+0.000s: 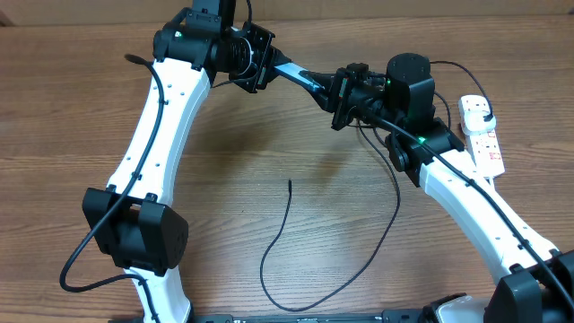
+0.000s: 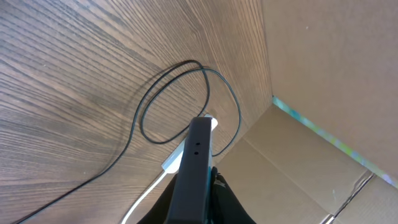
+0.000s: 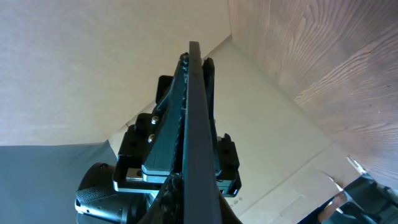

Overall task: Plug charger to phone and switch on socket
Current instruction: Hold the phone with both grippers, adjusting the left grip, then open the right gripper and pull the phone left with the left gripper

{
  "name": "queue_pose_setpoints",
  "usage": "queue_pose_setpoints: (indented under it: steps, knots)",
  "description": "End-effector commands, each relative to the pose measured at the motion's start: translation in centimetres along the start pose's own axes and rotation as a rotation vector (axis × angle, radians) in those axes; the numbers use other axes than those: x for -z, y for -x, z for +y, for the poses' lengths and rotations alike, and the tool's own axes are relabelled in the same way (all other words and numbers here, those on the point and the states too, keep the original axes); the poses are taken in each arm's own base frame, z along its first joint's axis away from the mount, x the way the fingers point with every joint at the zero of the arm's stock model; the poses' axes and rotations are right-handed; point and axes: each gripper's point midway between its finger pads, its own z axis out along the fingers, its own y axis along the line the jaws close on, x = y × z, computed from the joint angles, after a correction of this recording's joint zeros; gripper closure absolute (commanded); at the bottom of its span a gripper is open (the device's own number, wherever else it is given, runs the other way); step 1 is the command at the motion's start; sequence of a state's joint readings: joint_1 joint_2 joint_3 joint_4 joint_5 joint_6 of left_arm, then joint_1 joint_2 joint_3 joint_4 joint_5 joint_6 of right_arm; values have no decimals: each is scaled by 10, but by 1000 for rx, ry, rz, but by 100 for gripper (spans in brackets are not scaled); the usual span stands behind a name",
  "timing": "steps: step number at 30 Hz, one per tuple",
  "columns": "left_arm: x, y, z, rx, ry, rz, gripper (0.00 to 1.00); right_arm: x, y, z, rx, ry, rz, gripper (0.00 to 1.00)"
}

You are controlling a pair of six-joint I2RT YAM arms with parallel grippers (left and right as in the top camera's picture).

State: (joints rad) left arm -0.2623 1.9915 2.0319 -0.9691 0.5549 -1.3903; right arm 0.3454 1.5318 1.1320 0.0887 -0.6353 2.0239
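**A:** Overhead first: where is the phone [image 1: 300,78] sitting?
**B:** It is hanging at twelve o'clock, with the left gripper [image 1: 260,61] and the right gripper [image 1: 341,97] each pinching an end. The charger [image 1: 288,197] tip is lying loose near centre, and the socket [image 1: 484,144] is waiting at three o'clock.
**A:** Left wrist?
**B:** The fingers are clamping the phone [image 2: 194,168], and the charger [image 2: 142,118] is looping at eleven o'clock.
**A:** Right wrist?
**B:** The phone [image 3: 198,124] is showing edge-on, pinched. I am judging both plugging and switching undone.

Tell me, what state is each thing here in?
phone, held in the air by both ends
left gripper, shut on the phone
right gripper, shut on the phone
cable, not in the phone, loose tip lying on the table
power strip, lying flat; switches too small to read
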Motion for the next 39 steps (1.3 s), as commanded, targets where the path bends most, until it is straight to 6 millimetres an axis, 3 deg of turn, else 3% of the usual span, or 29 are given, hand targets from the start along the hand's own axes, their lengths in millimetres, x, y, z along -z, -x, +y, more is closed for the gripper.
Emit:
queue_pose_setpoints:
  steps: [1, 7, 19, 28, 39]
  knots:
    - [8, -14, -7, -61, -13, -2, 96, 2, -23, 6, -91, -9, 78, 91]
    - [8, -14, -7, -69, -13, -2, 96, 2, -23, 6, -91, -9, 78, 78]
    - [9, -12, -7, -84, -14, -4, 96, 2, -23, 6, -82, -9, 79, 27]
    - [23, 8, -6, -109, -36, 5, 96, 2, -25, 4, 113, -11, 95, 1]
    - [52, 38, 14, -112, -34, 45, 96, 9, -22, 6, 277, -13, 123, 0]
